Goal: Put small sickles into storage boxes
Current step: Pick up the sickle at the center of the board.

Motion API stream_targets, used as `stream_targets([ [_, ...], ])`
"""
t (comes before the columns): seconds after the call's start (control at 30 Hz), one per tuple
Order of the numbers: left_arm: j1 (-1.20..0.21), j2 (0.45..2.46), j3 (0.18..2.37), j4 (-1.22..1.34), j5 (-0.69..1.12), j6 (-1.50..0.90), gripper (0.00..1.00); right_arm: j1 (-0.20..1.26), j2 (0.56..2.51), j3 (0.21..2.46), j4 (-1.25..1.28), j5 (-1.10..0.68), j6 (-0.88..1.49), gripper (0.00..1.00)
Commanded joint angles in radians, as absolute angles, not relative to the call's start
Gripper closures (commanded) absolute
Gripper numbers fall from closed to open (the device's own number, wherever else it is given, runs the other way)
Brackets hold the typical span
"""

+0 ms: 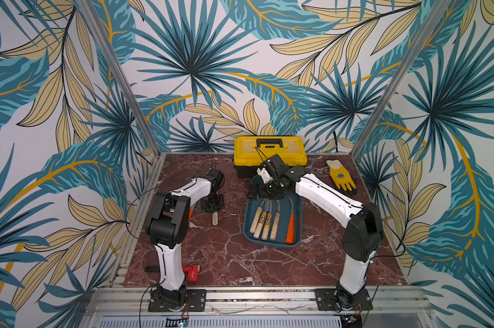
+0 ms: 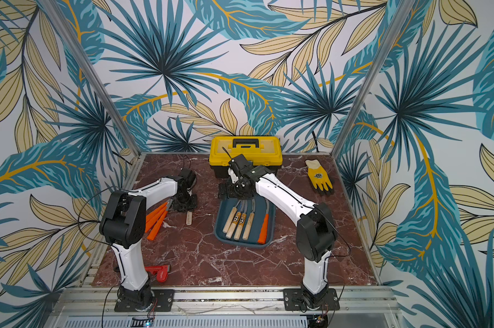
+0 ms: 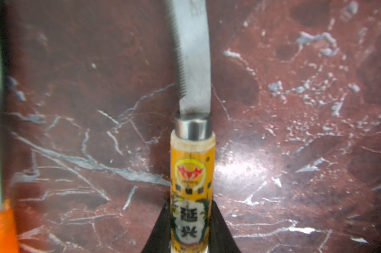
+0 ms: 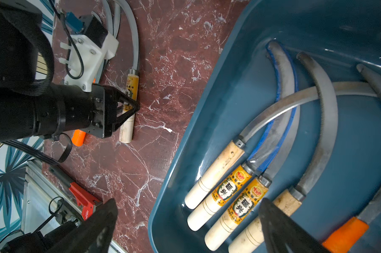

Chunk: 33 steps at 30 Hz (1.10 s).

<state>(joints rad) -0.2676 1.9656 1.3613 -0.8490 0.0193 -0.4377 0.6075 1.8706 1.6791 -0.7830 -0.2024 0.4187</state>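
My left gripper [image 3: 190, 210] is shut on the labelled wooden handle of a small sickle [image 3: 191, 170] that lies on the marble top, left of the storage box. In a top view the handle end [image 1: 215, 219] sticks out below that gripper [image 1: 213, 209]. The teal storage box [image 1: 268, 244] holds several sickles with wooden handles [image 1: 264, 224] and one orange-handled one [image 1: 290, 230]. My right gripper [image 4: 188, 204] hangs open over the box's far end, holding nothing. More orange-handled sickles [image 2: 155, 220] lie beside the left arm.
A yellow-and-black toolbox [image 1: 270, 153] stands at the back, just behind the storage box. A yellow glove [image 1: 341, 177] lies at the back right. A red clamp-like tool [image 2: 160, 272] sits by the left arm's base. Patterned walls close in three sides.
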Motion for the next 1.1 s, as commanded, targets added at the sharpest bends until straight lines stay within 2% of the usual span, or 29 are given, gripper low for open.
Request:
stream_targets([
  [0.0, -0.287, 1.956, 1.329, -0.841, 0.075, -0.445, 1.0, 0.605, 1.825, 1.645, -0.779, -0.179, 0.438, 0.0],
  [0.43, -0.328, 1.849, 1.277, -0.843, 0.112, -0.469, 1.0, 0.604, 1.737, 1.551, -0.743, -0.158, 0.488, 0.0],
  [1.07, -0.421, 1.583, 1.135, -0.853, 0.151, -0.546, 1.0, 0.617, 1.563, 1.377, -0.715, -0.113, 0.559, 0.0],
])
